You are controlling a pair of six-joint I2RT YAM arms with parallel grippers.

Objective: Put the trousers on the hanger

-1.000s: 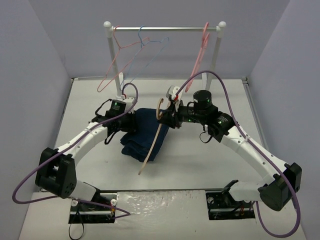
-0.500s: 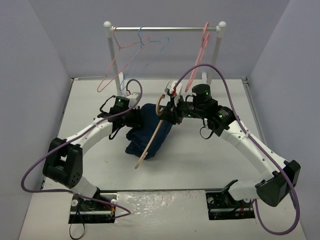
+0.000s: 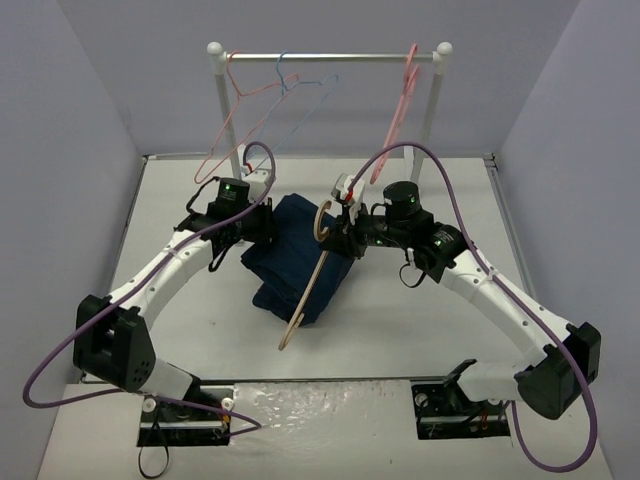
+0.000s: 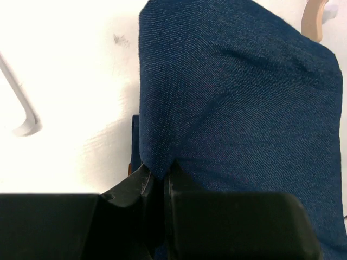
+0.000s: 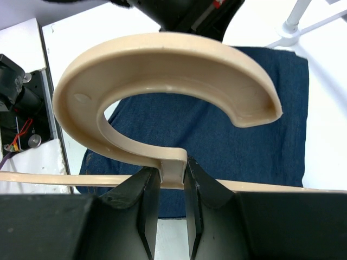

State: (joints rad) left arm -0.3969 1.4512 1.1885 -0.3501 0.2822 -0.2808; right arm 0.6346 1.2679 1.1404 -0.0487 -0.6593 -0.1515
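Your left gripper (image 4: 157, 181) is pressed shut, pinching a fold at the edge of the navy trousers (image 3: 290, 262). The cloth tents up from the pinch, so my read is you're lifting that layer to open a gap for the bar. Your right gripper (image 5: 173, 184) is clamped on the neck of the tan hanger (image 5: 162, 59) just under its hook, which keeps the hook upright and leaves the long arm free to steer. The hanger slants across the trousers' right half, hook at their far edge, low tip past their near edge; can't tell if it touches cloth. Trousers sit folded on the table (image 3: 180, 300), not yet over the bar. Versus a second ago, the left gripper has shifted toward the trousers' far-left corner, drawing cloth back with it. The hanger is about where it was.
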